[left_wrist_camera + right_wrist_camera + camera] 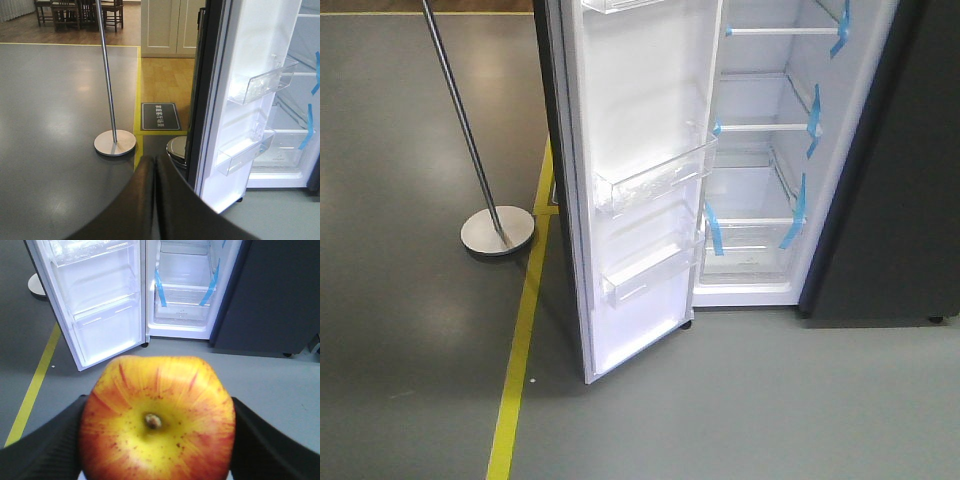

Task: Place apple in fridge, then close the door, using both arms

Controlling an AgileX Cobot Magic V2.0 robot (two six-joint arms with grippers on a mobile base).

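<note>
A red and yellow apple point(157, 420) fills the lower right wrist view, stem end toward the camera. My right gripper point(157, 432) is shut on it, one black finger point(45, 442) on each side. Ahead stands the fridge point(182, 285), its white inside showing shelves point(770, 127) with blue tape strips. Its door point(640, 190) is swung wide open to the left, and clear bins point(655, 175) line its white inner face. My left gripper point(155, 167) is shut and empty, well above the floor, left of the door's edge point(202, 100). The front view shows neither gripper.
A metal pole on a round base point(498, 230) stands left of the door. A yellow floor line point(520, 350) runs past it. A dark grey panel point(900, 200) flanks the fridge on the right. A floor sign point(160, 116) and a second round base point(177, 150) lie behind the door.
</note>
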